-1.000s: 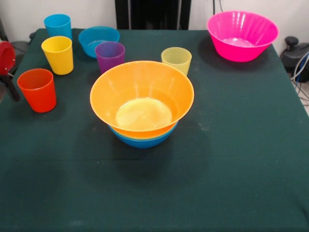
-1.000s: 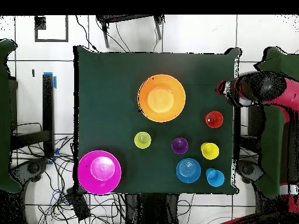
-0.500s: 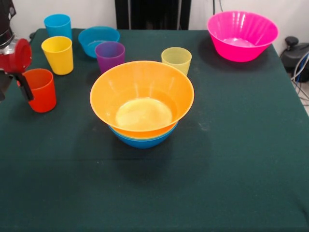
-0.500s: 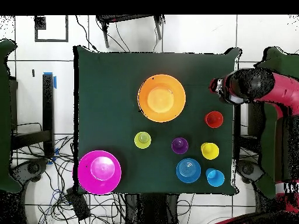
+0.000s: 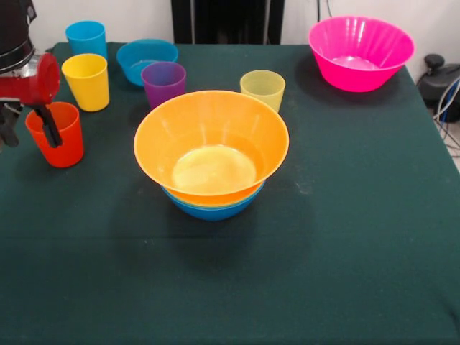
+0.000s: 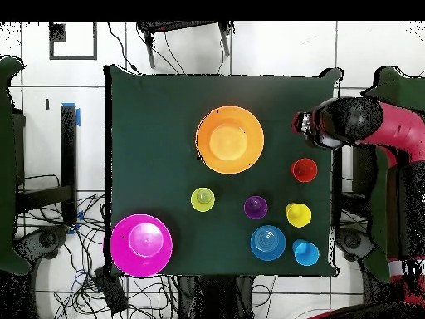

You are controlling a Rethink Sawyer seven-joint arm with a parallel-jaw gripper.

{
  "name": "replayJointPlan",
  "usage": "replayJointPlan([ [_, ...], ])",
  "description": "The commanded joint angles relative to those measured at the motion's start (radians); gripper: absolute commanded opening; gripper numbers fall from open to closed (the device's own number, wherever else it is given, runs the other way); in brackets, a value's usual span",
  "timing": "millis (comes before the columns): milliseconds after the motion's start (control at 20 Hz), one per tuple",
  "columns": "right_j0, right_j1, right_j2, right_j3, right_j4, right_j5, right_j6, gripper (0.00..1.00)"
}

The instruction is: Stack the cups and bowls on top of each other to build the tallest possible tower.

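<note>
Front view: the red-and-black gripper (image 5: 29,133) hung at the far left over the translucent orange plastic cup (image 5: 56,134), one finger in front of it, jaws apart. The large orange-yellow plastic bowl (image 5: 211,144) sat nested in the medium blue plastic bowl (image 5: 212,208) mid-desk. Overhead view: gripper (image 6: 305,126) beside the orange cup (image 6: 305,170); the green-clothed desk (image 6: 158,125) carried everything.

Robot lab; cloth-covered table (image 6: 166,125); floor cables (image 6: 91,278)
</note>
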Motion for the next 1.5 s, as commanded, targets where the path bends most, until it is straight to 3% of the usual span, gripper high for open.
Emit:
replayJointPlan([
  [50, -0.006, -0.045, -0.062, 0.185, -0.006, -0.066, -0.061, 1.0],
  [300, -0.024, -0.062, -0.071, 0.266, -0.006, -0.109, -0.023, 1.0],
  [750, -0.021, -0.071, -0.092, 0.309, -0.015, -0.152, -0.005, 1.0],
  [1100, -0.025, -0.081, -0.109, 0.358, -0.043, -0.242, 0.009, 1.0],
  [1500, -0.041, -0.066, -0.12, 0.385, -0.026, -0.297, 0.007, 1.0],
])
